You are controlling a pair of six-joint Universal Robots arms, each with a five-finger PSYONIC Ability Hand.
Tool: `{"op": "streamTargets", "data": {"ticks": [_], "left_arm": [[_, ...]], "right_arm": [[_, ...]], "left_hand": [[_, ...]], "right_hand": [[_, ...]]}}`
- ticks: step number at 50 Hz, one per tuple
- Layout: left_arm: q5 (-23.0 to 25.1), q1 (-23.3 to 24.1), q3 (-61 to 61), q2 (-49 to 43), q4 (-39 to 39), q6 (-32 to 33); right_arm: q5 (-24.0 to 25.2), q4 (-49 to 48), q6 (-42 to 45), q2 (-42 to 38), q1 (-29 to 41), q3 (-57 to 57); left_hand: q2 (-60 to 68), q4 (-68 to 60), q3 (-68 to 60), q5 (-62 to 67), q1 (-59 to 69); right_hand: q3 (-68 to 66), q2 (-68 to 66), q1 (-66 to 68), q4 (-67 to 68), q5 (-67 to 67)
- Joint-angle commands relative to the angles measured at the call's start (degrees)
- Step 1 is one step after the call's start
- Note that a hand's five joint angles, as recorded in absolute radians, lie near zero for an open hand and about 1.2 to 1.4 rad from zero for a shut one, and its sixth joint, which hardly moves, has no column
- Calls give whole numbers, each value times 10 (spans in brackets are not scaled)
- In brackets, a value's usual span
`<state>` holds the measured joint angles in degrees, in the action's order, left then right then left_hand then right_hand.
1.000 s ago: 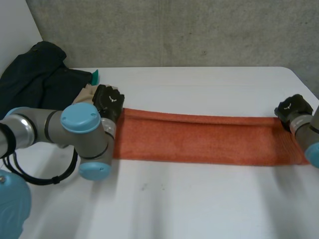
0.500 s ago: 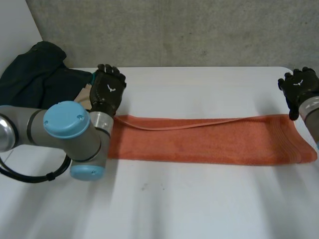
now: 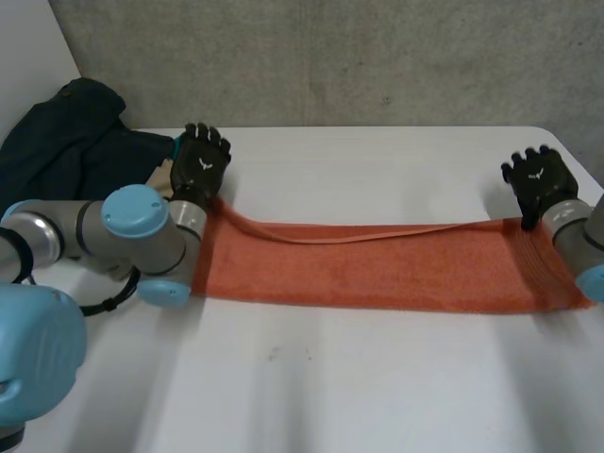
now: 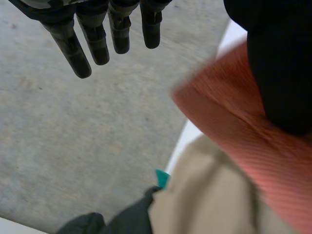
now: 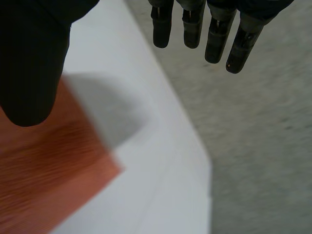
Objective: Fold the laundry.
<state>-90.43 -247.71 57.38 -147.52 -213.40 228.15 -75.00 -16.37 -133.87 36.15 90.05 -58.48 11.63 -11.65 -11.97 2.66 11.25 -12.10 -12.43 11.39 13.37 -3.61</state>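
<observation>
The right hand (image 5: 29,58), fingers straight, hangs over the orange towel (image 5: 44,170) corner on the table (image 5: 161,195).

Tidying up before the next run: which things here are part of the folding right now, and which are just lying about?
In use: orange towel, left hand, right hand, both open.
Lying about: dark garment heap, beige cloth, small teal item.

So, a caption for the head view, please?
Open left hand and open right hand at the ends of an orange towel on the table; dark clothes near the left hand.
</observation>
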Motion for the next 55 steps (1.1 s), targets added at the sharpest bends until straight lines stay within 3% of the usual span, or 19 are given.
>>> {"op": "streamTargets", "data": {"ticks": [1,10,17,23,30,35,40,42,43,46,55], "left_arm": [[-2,-11,-104,-41,-11,-14],[-7,-10,6,51,-14,-57],[-8,-3,162,149,-11,-76],[-4,-1,278,232,-16,-98],[-3,6,352,287,-18,-125],[-2,16,367,298,-18,-126],[-3,17,368,299,-18,-126],[-3,17,368,299,-18,-126],[-4,17,368,300,-18,-126],[-4,17,369,305,-18,-126],[-4,15,385,350,-18,-126]], "right_arm": [[-46,-99,-10,-31,17,53],[-50,-49,-71,51,14,-14],[-37,67,-86,166,2,-130],[-4,171,-78,242,-58,-220],[28,205,-51,254,-89,-280],[55,179,-30,245,-107,-298],[47,126,-24,198,-108,-290],[48,116,-23,186,-109,-287],[47,108,-22,178,-112,-282],[41,112,-23,175,-124,-264],[18,99,12,214,-214,-255]], "left_hand": [[-14,14,18,-24,-10],[-14,14,18,-24,-10],[-14,14,18,-24,-10],[-14,14,18,-24,-10],[-14,14,18,-24,-10],[-14,14,18,-24,-10],[-12,13,16,-23,-9],[-12,13,16,-23,-9],[-12,13,16,-23,-9],[-12,13,16,-23,-9],[-12,13,16,-23,-9]], "right_hand": [[21,24,-14,-34,36],[21,24,-14,-34,36],[21,24,-14,-34,36],[21,24,-14,-34,36],[-34,-30,41,21,-18],[-69,-66,76,56,-54],[-79,-76,86,66,-64],[-168,-164,175,155,-152],[-406,-403,413,394,-391],[-678,-675,685,666,-663],[-679,-676,686,666,-664]]}}
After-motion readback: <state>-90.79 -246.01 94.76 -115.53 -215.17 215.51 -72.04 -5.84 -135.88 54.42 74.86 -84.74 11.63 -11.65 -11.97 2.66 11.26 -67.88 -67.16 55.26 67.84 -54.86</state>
